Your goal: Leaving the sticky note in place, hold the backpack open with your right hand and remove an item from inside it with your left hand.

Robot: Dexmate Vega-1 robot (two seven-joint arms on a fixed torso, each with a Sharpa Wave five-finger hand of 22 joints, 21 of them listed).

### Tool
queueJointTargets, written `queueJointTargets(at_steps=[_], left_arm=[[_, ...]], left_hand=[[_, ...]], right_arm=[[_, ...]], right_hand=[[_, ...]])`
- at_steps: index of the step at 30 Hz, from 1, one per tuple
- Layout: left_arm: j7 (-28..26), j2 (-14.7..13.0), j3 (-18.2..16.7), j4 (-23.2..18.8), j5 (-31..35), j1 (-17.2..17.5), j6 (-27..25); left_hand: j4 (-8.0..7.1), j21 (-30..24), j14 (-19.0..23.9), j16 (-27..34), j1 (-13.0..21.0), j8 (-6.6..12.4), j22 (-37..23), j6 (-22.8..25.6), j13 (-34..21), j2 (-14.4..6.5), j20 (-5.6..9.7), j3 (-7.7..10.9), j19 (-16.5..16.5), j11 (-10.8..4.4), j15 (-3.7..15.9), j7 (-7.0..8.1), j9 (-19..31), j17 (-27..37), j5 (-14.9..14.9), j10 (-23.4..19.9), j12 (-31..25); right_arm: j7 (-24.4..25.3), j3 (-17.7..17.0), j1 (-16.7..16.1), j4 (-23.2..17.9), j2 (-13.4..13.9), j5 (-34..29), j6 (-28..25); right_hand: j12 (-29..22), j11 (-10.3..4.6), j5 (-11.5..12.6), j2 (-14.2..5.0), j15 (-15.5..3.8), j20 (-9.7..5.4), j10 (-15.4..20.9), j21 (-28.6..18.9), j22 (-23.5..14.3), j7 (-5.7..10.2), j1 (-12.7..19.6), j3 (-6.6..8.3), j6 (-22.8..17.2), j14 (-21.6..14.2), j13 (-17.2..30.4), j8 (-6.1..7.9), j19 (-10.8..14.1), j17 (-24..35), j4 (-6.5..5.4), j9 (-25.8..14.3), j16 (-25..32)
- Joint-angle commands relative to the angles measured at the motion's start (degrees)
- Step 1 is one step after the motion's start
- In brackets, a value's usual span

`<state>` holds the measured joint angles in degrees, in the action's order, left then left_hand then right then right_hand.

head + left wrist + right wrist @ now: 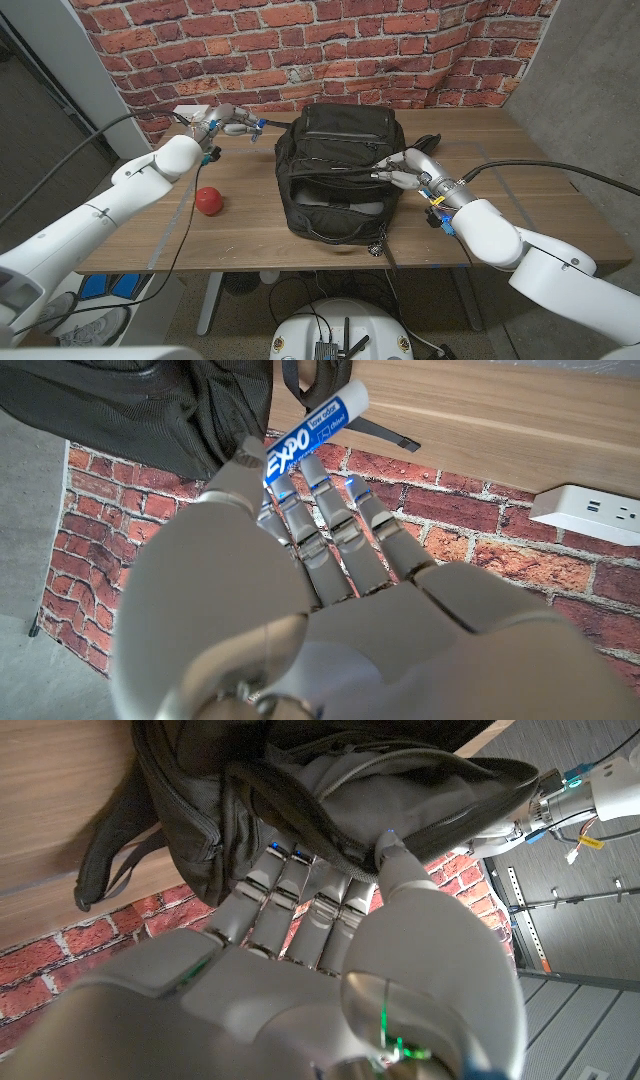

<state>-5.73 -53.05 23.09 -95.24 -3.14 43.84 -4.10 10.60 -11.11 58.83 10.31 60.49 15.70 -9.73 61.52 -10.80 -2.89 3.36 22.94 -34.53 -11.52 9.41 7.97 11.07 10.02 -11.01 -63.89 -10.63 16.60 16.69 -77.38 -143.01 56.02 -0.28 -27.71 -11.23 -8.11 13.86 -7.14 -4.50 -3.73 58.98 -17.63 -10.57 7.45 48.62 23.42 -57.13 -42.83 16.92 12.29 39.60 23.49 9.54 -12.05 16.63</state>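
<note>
Pinching a light, slick marker [312, 422] in the left hand [222, 121] just beside the soft, floppy backpack [340, 165] on the counter [260, 225], right hand [405, 170] gripping its limp opening.

We are seeing a red ball [208, 200] sitting on the wooden table [250, 225], well apart from the edge, toward the table's left side. A white power strip [190, 110] is lying at the table's far left corner, against the brick wall [300, 50], which is running behind the table. We are also seeing grey floor beside the table.
</note>
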Motion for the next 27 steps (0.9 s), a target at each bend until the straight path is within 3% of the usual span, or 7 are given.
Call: queueJointTargets(at_steps=[1, 17, 27], left_arm=[[2.45, -1.48, 1.67, 0.45, 2.77, -1.92, -0.65], [7.93, -3.13, 5.73, -0.70, 9.80, -5.71, -4.35], [8.69, -2.80, 5.93, -0.42, 10.52, -6.14, -4.47]], left_hand=[[-0.80, -0.31, -0.20, 0.10, 0.33, 0.35, -0.24, 0.56, -0.19, -1.22, 8.00, 1.22, -0.61, -0.04, 4.43, -0.23, 0.17, 0.07, -0.32, -0.60, -0.37], [-0.77, -0.28, -0.14, 0.17, 0.33, 0.33, -0.23, 0.60, -0.20, -1.20, 8.01, 1.30, -0.59, -0.03, 4.44, -0.15, 0.18, 0.10, -0.32, -0.69, -0.40], [-0.79, -0.27, -0.14, 0.17, 0.29, 0.30, -0.23, 0.58, -0.20, -1.19, 8.02, 1.34, -0.57, -0.02, 4.45, -0.04, 0.18, 0.10, -0.32, -0.67, -0.39]], right_arm=[[-0.55, 0.70, -0.80, -3.40, 2.29, -0.10, -5.92], [-1.54, -0.95, -1.75, -5.20, 5.94, 2.04, -9.23], [-2.87, -2.99, -2.31, -5.65, 8.42, 4.59, -9.84]], right_hand=[[0.22, 0.00, -0.20, 0.70, -6.98, -2.62, -1.22, 0.30, -0.15, 0.32, 0.15, -0.72, 1.15, 1.17, 0.35, -0.28, -0.28, 0.56, 0.02, -0.04, -0.20], [0.99, 0.06, -0.01, 2.47, -5.88, -0.79, -7.79, 1.09, -0.06, 1.28, 0.90, -2.99, 6.12, 7.11, 0.05, -0.92, -1.63, 1.81, 0.29, 0.04, -1.09], [1.31, -0.25, -0.22, 5.72, -4.43, 1.25, -15.31, 2.16, 0.00, 2.89, 3.91, -4.57, 13.68, 12.54, -0.95, -1.76, -3.13, 1.93, 0.89, 0.55, -2.44]])
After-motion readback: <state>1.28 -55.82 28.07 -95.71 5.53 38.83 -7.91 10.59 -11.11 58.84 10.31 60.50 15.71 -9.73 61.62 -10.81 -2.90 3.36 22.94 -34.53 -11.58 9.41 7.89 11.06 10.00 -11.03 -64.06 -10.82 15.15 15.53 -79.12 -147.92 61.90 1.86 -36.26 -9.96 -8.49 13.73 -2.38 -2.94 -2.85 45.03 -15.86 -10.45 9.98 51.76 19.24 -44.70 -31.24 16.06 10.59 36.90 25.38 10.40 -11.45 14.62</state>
